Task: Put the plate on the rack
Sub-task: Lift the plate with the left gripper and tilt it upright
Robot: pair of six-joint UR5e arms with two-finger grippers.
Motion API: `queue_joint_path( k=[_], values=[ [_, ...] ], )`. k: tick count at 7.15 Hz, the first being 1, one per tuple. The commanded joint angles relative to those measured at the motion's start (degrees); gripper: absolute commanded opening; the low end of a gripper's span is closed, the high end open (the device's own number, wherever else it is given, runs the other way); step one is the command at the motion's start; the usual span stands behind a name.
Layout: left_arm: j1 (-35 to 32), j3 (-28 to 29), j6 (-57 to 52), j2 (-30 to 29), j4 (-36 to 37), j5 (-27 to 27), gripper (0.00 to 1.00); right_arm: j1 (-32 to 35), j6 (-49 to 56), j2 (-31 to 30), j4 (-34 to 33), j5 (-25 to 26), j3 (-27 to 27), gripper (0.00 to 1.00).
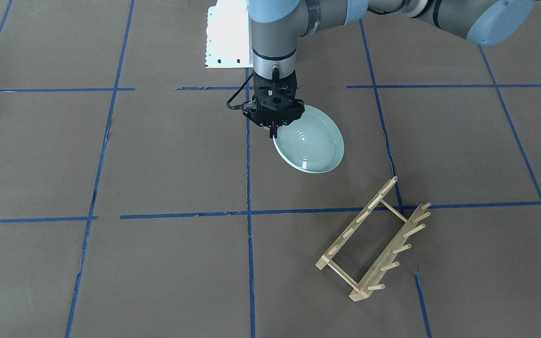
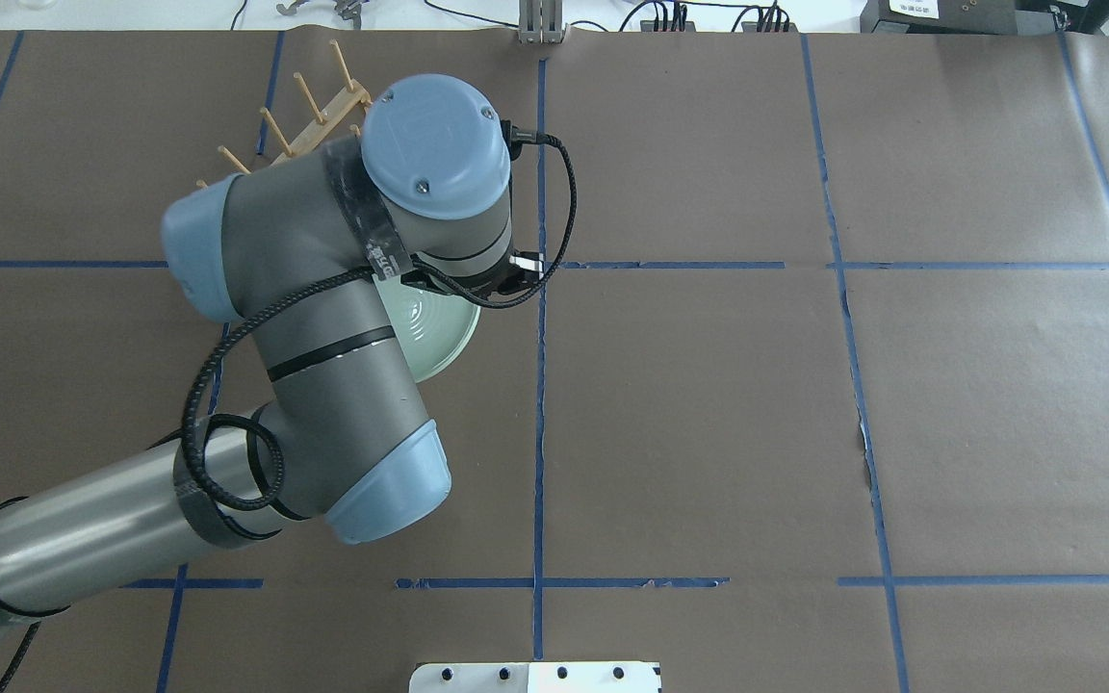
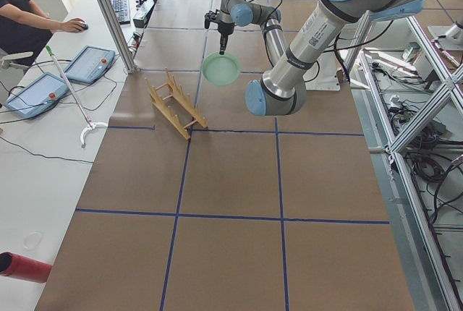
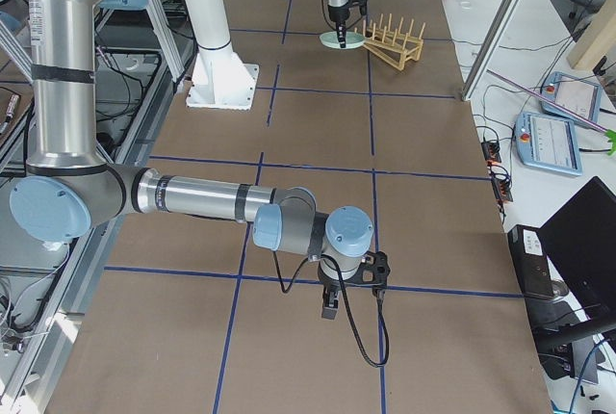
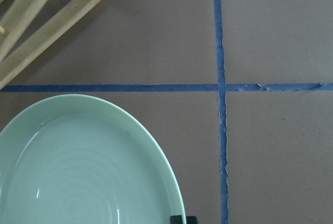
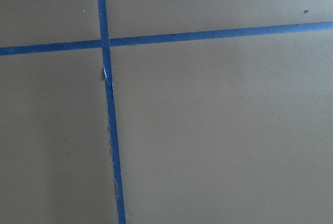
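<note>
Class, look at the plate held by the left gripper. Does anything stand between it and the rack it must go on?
Nothing visible does. The left gripper holds the plate by its rim above the table. Only bare table surface lies between the plate and the rack.
</note>
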State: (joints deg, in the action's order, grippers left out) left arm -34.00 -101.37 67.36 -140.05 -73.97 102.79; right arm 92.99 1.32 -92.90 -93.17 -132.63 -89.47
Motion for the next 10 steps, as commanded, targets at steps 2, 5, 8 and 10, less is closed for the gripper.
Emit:
queue_joint_path(
  k=[2,5,8,10],
  values=[
    [-14.2,-11.4,-2.7,0.5,1.8,7.1,0.00,0.0,0.0,0.0,0.0,0.0,0.0,1.00],
    [-20.9,-13.4,1.2,10.6,-22.2,9.0,0.00,0.0,0.0,0.0,0.0,0.0,0.1,1.00],
    [-23.9,-12.8,16.1,21.1,-50.6,9.0,0.00,0.0,0.0,0.0,0.0,0.0,0.1,1.00],
    [-23.9,-9.7,23.2,27.4,-70.5,8.9,0.00,0.0,0.0,0.0,0.0,0.0,0.1,1.00]
  ],
)
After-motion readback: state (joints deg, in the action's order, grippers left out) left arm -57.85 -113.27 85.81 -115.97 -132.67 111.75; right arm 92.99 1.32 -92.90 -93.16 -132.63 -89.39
